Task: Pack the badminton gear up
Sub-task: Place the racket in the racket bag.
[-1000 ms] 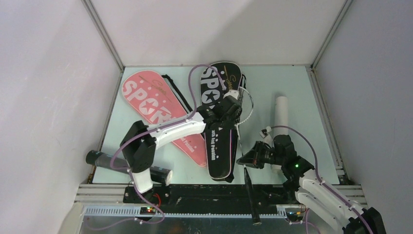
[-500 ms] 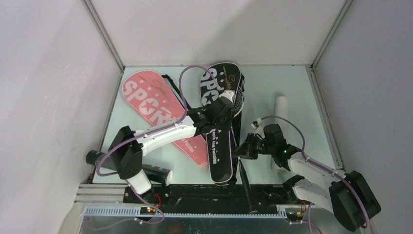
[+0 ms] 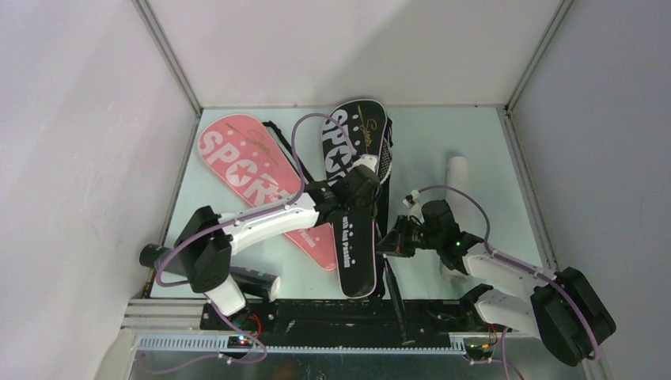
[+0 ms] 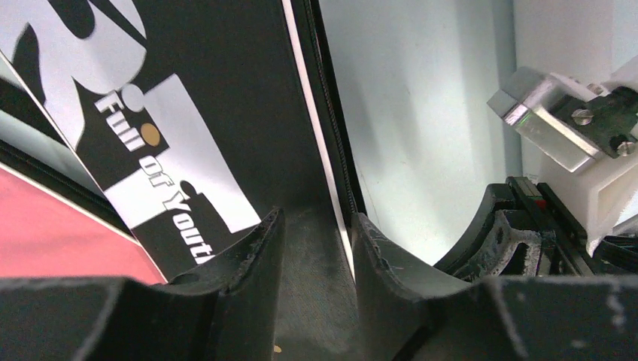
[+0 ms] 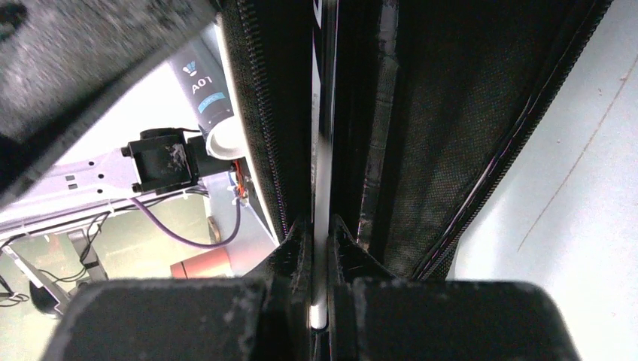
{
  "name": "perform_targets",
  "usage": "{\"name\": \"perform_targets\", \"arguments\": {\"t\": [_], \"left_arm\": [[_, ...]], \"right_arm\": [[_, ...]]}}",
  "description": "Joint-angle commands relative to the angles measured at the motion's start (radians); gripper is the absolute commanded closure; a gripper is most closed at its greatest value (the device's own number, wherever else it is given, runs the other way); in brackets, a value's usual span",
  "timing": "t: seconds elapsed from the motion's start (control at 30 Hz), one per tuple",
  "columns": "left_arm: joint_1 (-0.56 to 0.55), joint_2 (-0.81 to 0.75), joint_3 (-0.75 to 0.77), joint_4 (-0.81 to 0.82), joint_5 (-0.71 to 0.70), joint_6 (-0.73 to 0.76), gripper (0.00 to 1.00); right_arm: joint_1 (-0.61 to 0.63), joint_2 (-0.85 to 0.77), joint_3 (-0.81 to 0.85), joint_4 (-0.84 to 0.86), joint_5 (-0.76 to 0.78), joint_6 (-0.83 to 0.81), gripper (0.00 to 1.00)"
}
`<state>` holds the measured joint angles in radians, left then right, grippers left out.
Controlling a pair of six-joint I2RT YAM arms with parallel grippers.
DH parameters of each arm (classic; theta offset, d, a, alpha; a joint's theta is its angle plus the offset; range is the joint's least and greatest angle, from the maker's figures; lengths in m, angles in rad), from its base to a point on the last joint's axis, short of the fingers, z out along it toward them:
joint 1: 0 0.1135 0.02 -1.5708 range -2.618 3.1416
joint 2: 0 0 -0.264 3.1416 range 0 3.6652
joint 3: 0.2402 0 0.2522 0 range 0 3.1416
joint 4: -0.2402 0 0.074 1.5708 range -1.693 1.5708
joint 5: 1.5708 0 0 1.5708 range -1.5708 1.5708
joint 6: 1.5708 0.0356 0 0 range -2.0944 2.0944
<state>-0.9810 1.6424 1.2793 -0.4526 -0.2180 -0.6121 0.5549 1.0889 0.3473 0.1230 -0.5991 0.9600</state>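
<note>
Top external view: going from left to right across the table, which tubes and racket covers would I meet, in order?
Black shuttle tube → pink SPORT cover → black SPORT cover → white shuttle tube.

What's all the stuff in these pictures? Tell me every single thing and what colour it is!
pink cover: one, pink, back left of the table.
black cover: one, black with white print, middle.
racket: one, thin whitish shaft, partly inside the black cover.
white tube: one, white, right side.
black tube: one, black with a white cap, near left edge.
table: one, pale green.
left claw: one, black, open over the black cover's edge.
right claw: one, black, shut on the racket's shaft.
</note>
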Motion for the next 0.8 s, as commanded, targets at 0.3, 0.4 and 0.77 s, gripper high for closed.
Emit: {"name": "perform_targets", "arguments": {"t": [0.3, 0.4, 0.77], "left_arm": [[-0.039, 0.018, 0.043, -0.083, -0.056, -0.031, 0.69], [-0.044, 0.0, 0.045, -0.093, -0.063, -0.015, 0.94], [-0.066, -0.08, 0.013, -0.001, -0.015, 0.083, 1.0]], "right_arm": [[0.106, -0.015, 0.052, 0.169, 0.127, -0.035, 1.0], [0.11, -0.039, 0.053, 0.155, 0.149, -0.046, 1.0], [0.108, -0.067, 0.053, 0.06, 0.062, 0.015, 1.0]]}}
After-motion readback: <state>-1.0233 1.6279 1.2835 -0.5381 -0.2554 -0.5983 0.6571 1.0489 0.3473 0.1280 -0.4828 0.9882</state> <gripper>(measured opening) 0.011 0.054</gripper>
